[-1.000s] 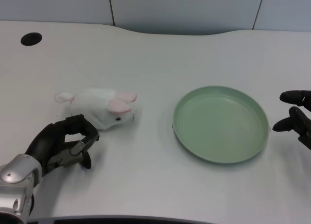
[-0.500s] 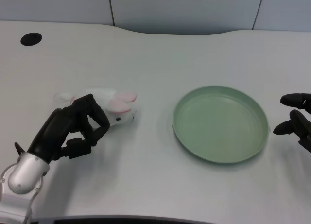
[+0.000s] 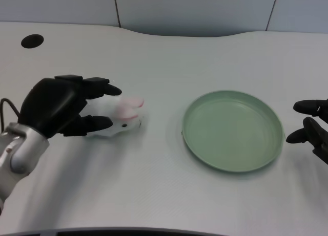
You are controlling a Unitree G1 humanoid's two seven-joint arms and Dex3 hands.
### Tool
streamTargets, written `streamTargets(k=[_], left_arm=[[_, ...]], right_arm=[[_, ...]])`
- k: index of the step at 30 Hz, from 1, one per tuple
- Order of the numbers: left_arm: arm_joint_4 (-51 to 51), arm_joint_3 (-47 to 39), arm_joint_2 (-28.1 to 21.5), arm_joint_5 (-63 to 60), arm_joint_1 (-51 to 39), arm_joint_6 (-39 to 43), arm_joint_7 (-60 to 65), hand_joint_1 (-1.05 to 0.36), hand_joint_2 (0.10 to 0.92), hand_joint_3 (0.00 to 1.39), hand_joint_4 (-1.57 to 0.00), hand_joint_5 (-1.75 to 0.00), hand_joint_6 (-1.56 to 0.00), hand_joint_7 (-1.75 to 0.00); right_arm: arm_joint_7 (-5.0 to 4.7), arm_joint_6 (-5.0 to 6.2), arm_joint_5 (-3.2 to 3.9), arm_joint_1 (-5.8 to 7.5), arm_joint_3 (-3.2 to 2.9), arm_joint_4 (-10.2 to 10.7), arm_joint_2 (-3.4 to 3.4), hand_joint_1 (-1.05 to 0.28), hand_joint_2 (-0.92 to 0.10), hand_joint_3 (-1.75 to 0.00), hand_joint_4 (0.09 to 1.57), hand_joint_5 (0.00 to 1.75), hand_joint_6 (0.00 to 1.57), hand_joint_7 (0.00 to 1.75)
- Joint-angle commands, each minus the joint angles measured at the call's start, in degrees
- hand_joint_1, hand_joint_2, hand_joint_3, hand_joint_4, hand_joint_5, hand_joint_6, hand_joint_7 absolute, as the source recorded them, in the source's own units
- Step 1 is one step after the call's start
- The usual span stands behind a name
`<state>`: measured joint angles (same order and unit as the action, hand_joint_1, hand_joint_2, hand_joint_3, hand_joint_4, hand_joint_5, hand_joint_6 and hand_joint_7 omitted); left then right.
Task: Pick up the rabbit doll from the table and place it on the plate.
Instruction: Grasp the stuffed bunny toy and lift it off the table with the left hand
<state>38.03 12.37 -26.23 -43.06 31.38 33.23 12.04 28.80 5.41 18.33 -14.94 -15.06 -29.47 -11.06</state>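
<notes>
**Robot hand opens over rabbit doll before any grasp**

The robot's left hand (image 3: 61, 110) covers the rear of the white rabbit doll (image 3: 119, 117), which lies on its side on the white table (image 3: 164, 57), left of the green plate (image 3: 233, 130) and well apart from it. Dark fingers (image 3: 100, 85) reach past the doll's far side while others hover over its near side, with the soft body below them. They do not yet squeeze or bracket the plush; the doll rests on the table, not lifted.

Only the head, pink ears and one black eye show beyond the hand. The plate stands empty, its rim unobstructed on the side facing the doll.

To do this step well, the hand likely needs to close evenly around the doll's middle rather than its tail end, since plush gives under pressure and may slip from a shallow hold. A straight lift before any sideways travel would keep the doll from dragging, and it should clear the plate's raised rim.
</notes>
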Motion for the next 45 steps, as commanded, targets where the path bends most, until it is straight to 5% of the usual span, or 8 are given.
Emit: streamTargets(k=[1,4,10,18,24,34,40,45], left_arm=[[-1.44,2.50,-2.93,-1.86,2.80,-3.15,-3.63,-0.83,0.921,0.11,-0.22,-0.12,-0.28,0.00],[-2.14,4.19,-4.53,-1.78,5.36,-5.01,-8.89,-0.91,0.921,0.12,-0.08,-0.03,-0.15,0.00],[1.72,9.07,-5.70,-4.18,13.68,-10.16,-19.52,-1.04,0.921,0.15,0.00,0.00,-0.01,0.00],[21.33,16.43,1.93,-5.07,26.63,-16.87,-27.04,-1.04,0.901,0.05,0.00,0.00,0.00,0.00],[34.46,20.66,8.48,-5.84,32.20,-20.17,-24.59,-1.04,0.868,0.01,0.00,0.00,0.00,0.00],[39.89,21.70,14.02,-3.70,31.54,-25.36,-24.75,-1.05,0.827,0.00,0.00,0.00,0.00,0.00],[40.68,23.88,15.53,-4.52,30.54,-27.29,-24.19,-0.99,0.801,0.00,0.00,0.00,-0.02,-0.01],[41.03,28.38,15.68,-7.88,29.89,-27.47,-22.07,-1.00,0.797,0.00,0.00,0.00,0.00,0.00]], right_arm=[[-0.55,0.35,-0.05,1.03,0.14,1.09,-0.15,-0.29,-0.92,-0.52,0.33,1.50,0.32,1.06],[-1.72,-0.65,-0.36,1.59,0.53,2.71,0.20,-0.28,-0.92,-0.51,0.33,1.51,0.33,1.06],[-1.72,-0.38,-0.31,2.30,1.28,3.84,0.33,-0.28,-0.92,-0.52,0.34,1.52,0.32,1.04],[-1.84,-1.29,-0.06,3.03,1.51,5.13,0.13,-0.28,-0.92,-0.54,0.33,1.52,0.32,1.04],[-1.82,-2.20,0.46,4.07,1.34,6.71,0.28,-0.28,-0.92,-0.53,0.33,1.52,0.32,1.05],[-0.62,-2.70,1.69,7.23,1.03,10.33,-0.18,-0.28,-0.92,-0.56,0.34,1.52,0.32,1.06],[0.93,-2.94,3.40,8.81,0.52,11.83,-0.54,-0.30,-0.92,-0.56,0.31,1.53,0.30,1.07],[0.01,-2.53,2.54,10.11,0.89,13.67,-0.57,-0.31,-0.92,-0.56,0.27,1.55,0.28,1.09]])
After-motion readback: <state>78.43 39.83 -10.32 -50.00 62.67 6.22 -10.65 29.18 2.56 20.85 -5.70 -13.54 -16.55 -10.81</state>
